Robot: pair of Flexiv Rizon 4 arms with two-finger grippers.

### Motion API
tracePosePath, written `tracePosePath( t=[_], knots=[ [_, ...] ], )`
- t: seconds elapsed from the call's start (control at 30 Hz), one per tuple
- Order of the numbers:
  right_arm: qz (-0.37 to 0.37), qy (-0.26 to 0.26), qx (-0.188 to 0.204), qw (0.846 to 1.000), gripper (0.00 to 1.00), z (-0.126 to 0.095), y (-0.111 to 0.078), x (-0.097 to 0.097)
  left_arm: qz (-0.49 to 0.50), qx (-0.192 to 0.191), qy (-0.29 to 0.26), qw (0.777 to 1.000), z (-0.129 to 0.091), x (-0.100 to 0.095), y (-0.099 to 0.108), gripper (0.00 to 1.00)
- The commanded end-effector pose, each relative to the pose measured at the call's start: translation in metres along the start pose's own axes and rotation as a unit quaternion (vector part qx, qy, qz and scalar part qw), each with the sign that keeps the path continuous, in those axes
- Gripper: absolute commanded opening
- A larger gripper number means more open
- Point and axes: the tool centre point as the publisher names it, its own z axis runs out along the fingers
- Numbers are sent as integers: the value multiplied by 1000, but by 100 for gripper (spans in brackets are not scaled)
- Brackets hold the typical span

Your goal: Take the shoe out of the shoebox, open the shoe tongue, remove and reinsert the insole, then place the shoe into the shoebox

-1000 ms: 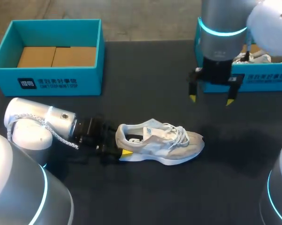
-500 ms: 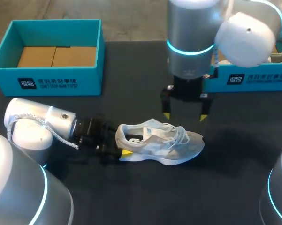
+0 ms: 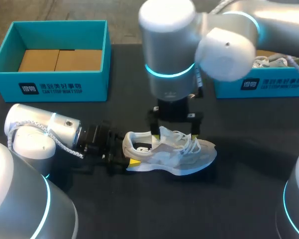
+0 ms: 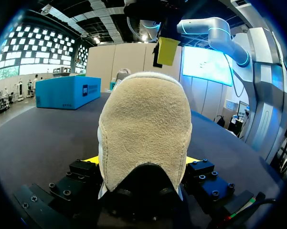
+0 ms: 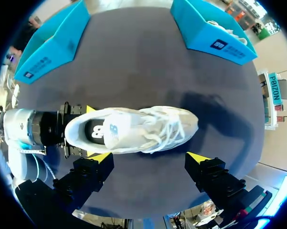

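**Item 1: shoe** (image 3: 169,152). A pale grey-and-white sneaker standing on its sole on the dark table (image 3: 139,209), outside both boxes. Its long axis runs crosswise on the table. The heel sits in the left gripper and the toe points straight away from it, toward the robot's right side. The white laces (image 5: 168,128) are tied, the tongue (image 5: 117,130) lies over the opening, and a dark insole (image 5: 92,131) shows behind the tongue.

**Item 2: left gripper** (image 3: 122,157). It lies low and level at the table surface. Its jaws are wide apart and clamped on the shoe's heel, with one yellow tip pressed to each side. In its own wrist view the suede heel counter fills the space between the fingers.

**Item 3: right gripper** (image 3: 174,130). It hangs directly over the lace and tongue area with fingers pointing down. The jaws are spread wide and hold nothing. The line between its fingertips (image 5: 196,157) runs parallel to the shoe's length. The tips do not touch the upper.

**Item 4: teal shoebox** (image 3: 49,87). It stands well apart from the left gripper, on the far side of the table. It is open and has a cardboard liner inside.

**Item 5: second teal shoebox** (image 3: 261,84). It stands beyond the right gripper, well apart from it. It is open, and a second shoe (image 3: 268,60) shows in it.
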Motion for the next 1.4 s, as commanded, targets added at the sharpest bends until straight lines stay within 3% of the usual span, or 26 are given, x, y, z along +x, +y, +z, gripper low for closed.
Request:
tracePosePath(
  t=[0.03, 0.23, 0.83, 1.4],
  knots=[
    [-6, -29, 2, 1000, 100, 15, 1, 32, 0, 0, 0, 1000, 2, -1, 3, 0],
    [-27, -50, -12, 998, 100, 23, 3, 43, 0, 0, 0, 1000, 2, -1, 3, 0],
    [-47, -48, -18, 998, 100, 36, 13, 61, 0, 0, 0, 1000, 2, -1, 3, 0],
    [-46, -79, -22, 996, 100, 66, 25, 58, 0, 0, 0, 1000, 2, -1, 3, 0]
  ],
)
